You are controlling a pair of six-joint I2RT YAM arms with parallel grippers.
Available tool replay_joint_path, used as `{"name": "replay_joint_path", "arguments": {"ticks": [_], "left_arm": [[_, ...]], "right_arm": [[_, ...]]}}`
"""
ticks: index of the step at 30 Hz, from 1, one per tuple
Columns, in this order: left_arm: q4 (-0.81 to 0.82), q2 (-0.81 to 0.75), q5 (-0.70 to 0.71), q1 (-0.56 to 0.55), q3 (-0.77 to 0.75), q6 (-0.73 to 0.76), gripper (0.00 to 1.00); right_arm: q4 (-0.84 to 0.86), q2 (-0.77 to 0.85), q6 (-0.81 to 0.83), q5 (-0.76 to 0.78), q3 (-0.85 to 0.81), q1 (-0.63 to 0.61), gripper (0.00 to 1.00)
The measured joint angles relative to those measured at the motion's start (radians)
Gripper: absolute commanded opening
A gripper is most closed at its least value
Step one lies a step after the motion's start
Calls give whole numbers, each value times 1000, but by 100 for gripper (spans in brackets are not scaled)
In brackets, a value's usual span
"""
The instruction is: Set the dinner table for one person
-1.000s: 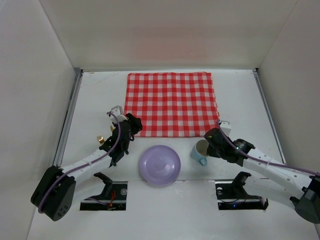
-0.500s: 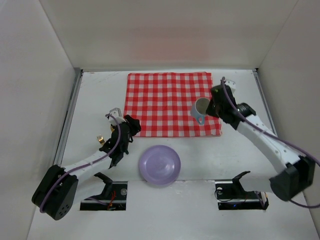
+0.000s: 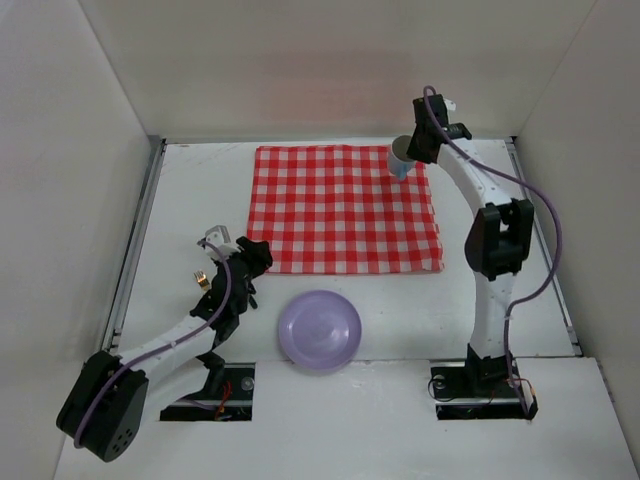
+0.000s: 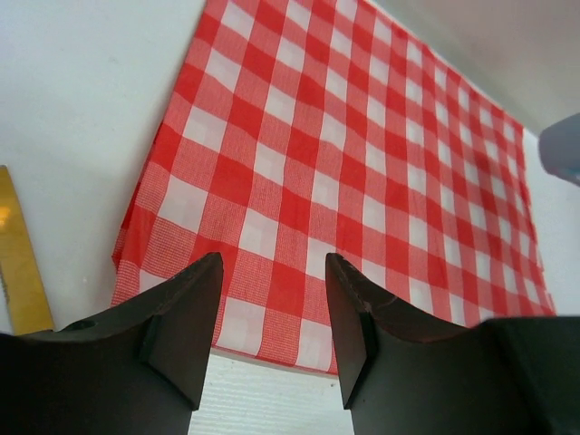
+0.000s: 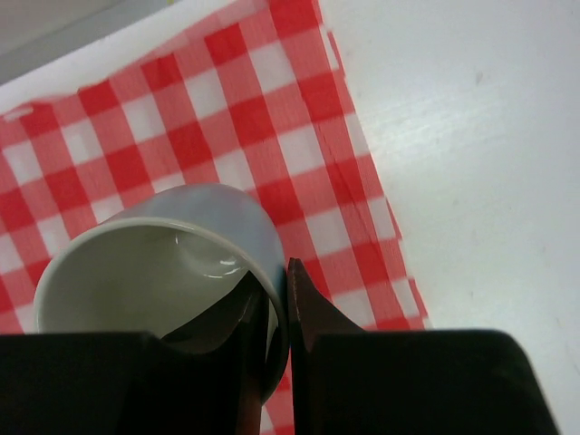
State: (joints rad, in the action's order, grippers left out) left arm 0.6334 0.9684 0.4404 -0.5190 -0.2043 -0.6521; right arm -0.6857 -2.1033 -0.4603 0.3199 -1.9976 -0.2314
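From above, the white surface (image 3: 200, 190) fills the floor of the enclosure, metal rails along its sides, and a red-checked cloth (image 3: 343, 207) lies flat on its far middle. The right arm reaches far out, its right end effector (image 3: 409, 156) pinching a pale blue cup (image 3: 400, 158) over the cloth's far right corner; whether the cup touches the cloth cannot be told. A purple plate (image 3: 320, 330) sits on the bare surface just in front of the cloth. The left end effector (image 3: 258, 260) hangs by the cloth's near left corner, with a small gold object (image 3: 202, 278) lying to its left. In the left wrist view, the two dark fingers (image 4: 181, 326) stand spread apart with nothing between them, above the cloth's near edge, and a gold strip (image 4: 18, 254) lies on the white surface at the left border. In the right wrist view, the fingers (image 5: 304, 317) are pressed together on the cup's wall, one inside the rim and one outside. The cup is empty and tipped toward the camera, with checked cloth beneath it and white surface to its right.
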Motion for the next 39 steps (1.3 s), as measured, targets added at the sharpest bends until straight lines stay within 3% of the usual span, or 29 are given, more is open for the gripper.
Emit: {"name": "replay_joint_path", "arguments": {"ticks": [6, 16, 19, 21, 25, 33, 36, 39], "left_arm": [[30, -80, 50, 6, 37, 0, 48], [36, -40, 61, 4, 37, 0, 48], [36, -26, 61, -2, 37, 1, 49], [36, -21, 61, -3, 37, 1, 50], [37, -7, 61, -3, 36, 4, 50], [36, 6, 61, -12, 34, 8, 50], [37, 6, 61, -12, 34, 9, 51], [37, 7, 62, -14, 34, 9, 51]], "right_arm": [[-130, -224, 30, -5, -308, 30, 10], [-285, -405, 42, -42, -536, 43, 12], [-305, -451, 43, -47, -599, 45, 22], [-312, -471, 38, -49, -628, 46, 36], [-317, -476, 36, -51, -669, 47, 49], [-323, -374, 38, -26, -650, 41, 58], [-291, -208, 46, 8, -509, 28, 58], [-184, 57, 55, 27, -248, -16, 59]]}}
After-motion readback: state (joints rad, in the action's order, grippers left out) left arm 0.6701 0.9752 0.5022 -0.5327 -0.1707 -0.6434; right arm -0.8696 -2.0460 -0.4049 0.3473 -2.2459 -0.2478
